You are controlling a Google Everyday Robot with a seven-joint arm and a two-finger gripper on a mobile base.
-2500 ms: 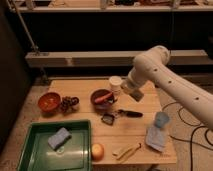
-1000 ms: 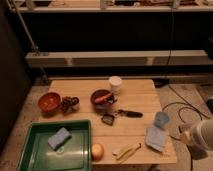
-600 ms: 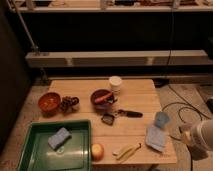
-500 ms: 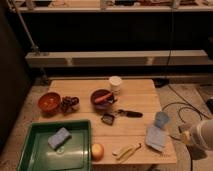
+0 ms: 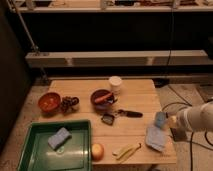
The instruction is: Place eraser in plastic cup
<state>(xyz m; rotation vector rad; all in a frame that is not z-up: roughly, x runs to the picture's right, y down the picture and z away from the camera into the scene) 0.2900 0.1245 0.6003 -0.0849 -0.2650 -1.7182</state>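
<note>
I am looking over the wooden table [image 5: 145, 95], and the biggest change is in the arm [image 5: 197, 119]. A couple of seconds ago it was stretching across the middle of the table, with its end near the white cup [image 5: 115, 82] and the dark bowl [image 5: 101, 98]. Now it is sitting pulled back at the right edge of the view, and it is still moving.

The gripper [image 5: 173, 120] is hanging just off the table's right side, close beside the plastic cup [image 5: 160, 119]. I cannot tell whether it is released or clenched, or whether anything is carried in it.

The green tray [image 5: 35, 150] is lying at the front left with the blue pad [image 5: 59, 138] inside it. The pale-blue cloth [image 5: 156, 138] is lying just in front of the plastic cup.

A small dark object is staying where it was, flat on the table in front of the dark bowl, with a dark-handled tool [image 5: 129, 113] just to its right. It is sitting well apart from the cup.

So I am reading the task as already under way. I cannot tell whether the eraser is in the gripper yet, but the cup is standing upright and waiting. I am expecting to place the eraser in the cup next.
</note>
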